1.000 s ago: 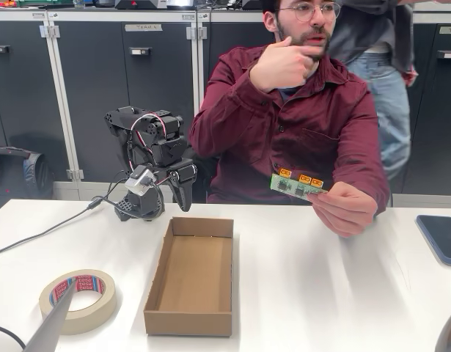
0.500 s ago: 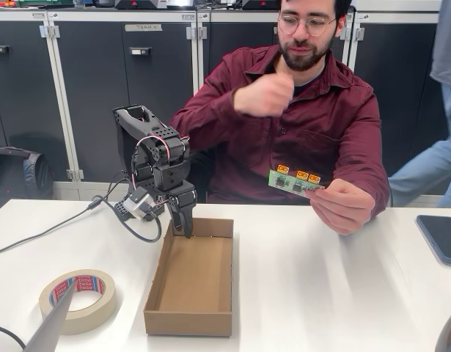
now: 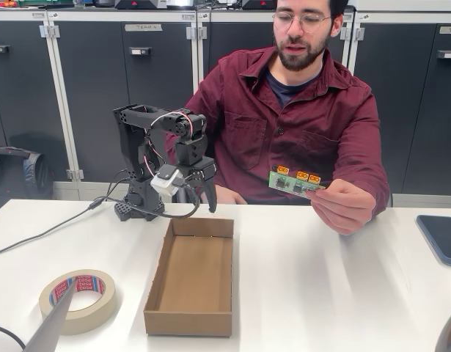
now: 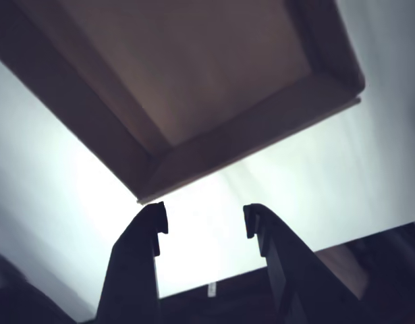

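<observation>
Cardboard box (image 3: 192,271) lies just below the pincer (image 3: 201,204)

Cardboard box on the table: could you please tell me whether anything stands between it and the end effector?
Nothing visible does. The end effector hangs open by the far end of the cardboard box, with only air and bare table between them.

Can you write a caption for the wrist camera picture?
Open gripper hovers over the white table beside an empty cardboard box.
</observation>
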You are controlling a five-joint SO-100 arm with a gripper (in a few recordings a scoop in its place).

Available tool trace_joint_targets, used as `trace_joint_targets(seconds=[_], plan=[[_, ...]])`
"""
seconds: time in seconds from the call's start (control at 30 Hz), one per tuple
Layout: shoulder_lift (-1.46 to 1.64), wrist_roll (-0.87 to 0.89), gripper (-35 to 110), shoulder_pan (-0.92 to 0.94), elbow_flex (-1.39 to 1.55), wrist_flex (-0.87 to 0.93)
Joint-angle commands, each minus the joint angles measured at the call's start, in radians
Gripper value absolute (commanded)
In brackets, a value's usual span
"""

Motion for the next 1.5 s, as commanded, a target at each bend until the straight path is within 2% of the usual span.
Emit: trace_joint_targets(seconds=[0.0,0.17,0.4,0.6,0.83,1.0,1.17,1.33,1.47], plan=[[0.037,0.028,25,-0.044,-0.002,-0.038],[-0.029,0.035,25,-0.043,0.031,-0.104],[-0.117,0.11,24,0.083,-0.057,0.002],[-0.279,0.198,24,0.147,-0.403,0.227],[-0.279,0.296,24,0.215,-0.526,0.224],[-0.551,0.293,22,0.256,-0.792,0.227],[-0.643,0.293,21,0.244,-0.919,0.225],[-0.776,0.167,20,0.497,-0.943,0.225],[-0.851,0.146,20,0.66,-1.011,0.225]])
